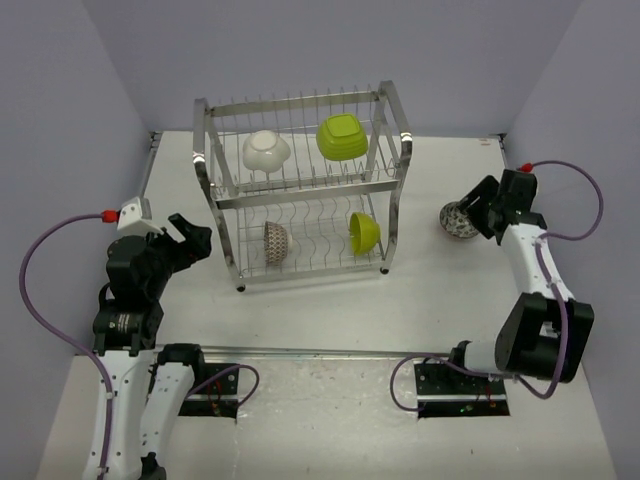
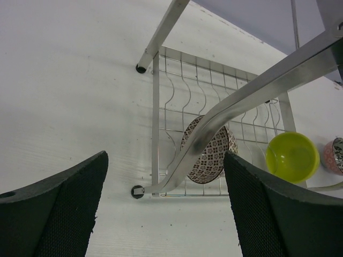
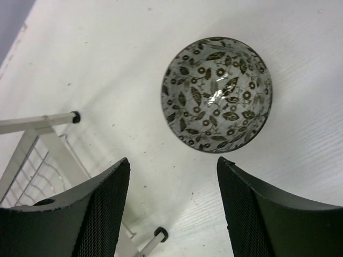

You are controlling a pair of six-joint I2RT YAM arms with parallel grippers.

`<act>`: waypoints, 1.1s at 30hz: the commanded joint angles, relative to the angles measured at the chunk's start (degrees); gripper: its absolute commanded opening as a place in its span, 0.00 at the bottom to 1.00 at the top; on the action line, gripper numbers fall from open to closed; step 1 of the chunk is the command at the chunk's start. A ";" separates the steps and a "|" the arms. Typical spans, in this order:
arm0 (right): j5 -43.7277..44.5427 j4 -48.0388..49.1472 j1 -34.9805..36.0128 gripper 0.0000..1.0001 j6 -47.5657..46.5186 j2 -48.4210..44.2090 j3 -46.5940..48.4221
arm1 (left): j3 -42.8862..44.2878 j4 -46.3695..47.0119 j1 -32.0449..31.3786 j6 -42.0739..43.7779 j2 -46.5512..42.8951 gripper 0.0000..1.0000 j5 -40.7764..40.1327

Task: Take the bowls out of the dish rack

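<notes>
**One bowl out on the table, four in the rack, both grippers spread**

We see the dish rack [image 1: 300,190] standing mid-table, far side, with four bowls in it. Upper tier: the white bowl [image 1: 266,151] on the left and the squarish lime green bowl [image 1: 342,137] on the right, both tipped on edge between the dividers. Lower tier: a patterned bowl [image 1: 276,243] on the left and the round lime green bowl [image 1: 364,231] on the right, also on edge.

The fifth bowl [image 1: 458,220] sits on the table [image 1: 420,290] right of the rack, apart from it. The right wrist view shows this bowl [image 3: 217,93] upright, mouth up, with a leaf-and-flower print inside, resting on the white surface near the rack's feet.

The right gripper [image 1: 474,212] is just beside that bowl. In its wrist view the right gripper [image 3: 171,214] has its fingers spread wide with bare table between them. The bowl lies just beyond the tips, and we see no contact.

The left gripper [image 1: 195,235] hovers left of the rack near its lower front corner, holding nothing. In its wrist view the left gripper [image 2: 166,214] is spread wide. It looks at the lower tier past a chrome post, with the patterned bowl [image 2: 209,152] partly behind the post and the round lime green bowl [image 2: 292,157] to its right. The fifth bowl [image 2: 335,155] peeks in at the frame edge.
</notes>
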 commanded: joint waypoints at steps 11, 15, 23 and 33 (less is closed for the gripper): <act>4.21 -6.03 9.39 0.68 -4.69 -19.66 0.12 | 1.23 0.41 -0.23 0.34 2.47 0.69 4.48; 4.73 -5.78 14.29 0.48 -6.10 -23.00 -1.63 | 0.35 2.70 -0.23 -0.10 4.32 0.55 5.53; 6.84 -4.89 21.78 0.00 -7.33 -26.62 -6.03 | -1.06 5.69 -0.23 -1.07 6.96 0.08 9.40; 7.99 -1.56 25.47 0.00 -6.89 -25.12 -10.95 | -0.88 5.51 -0.23 -2.21 5.73 0.00 12.39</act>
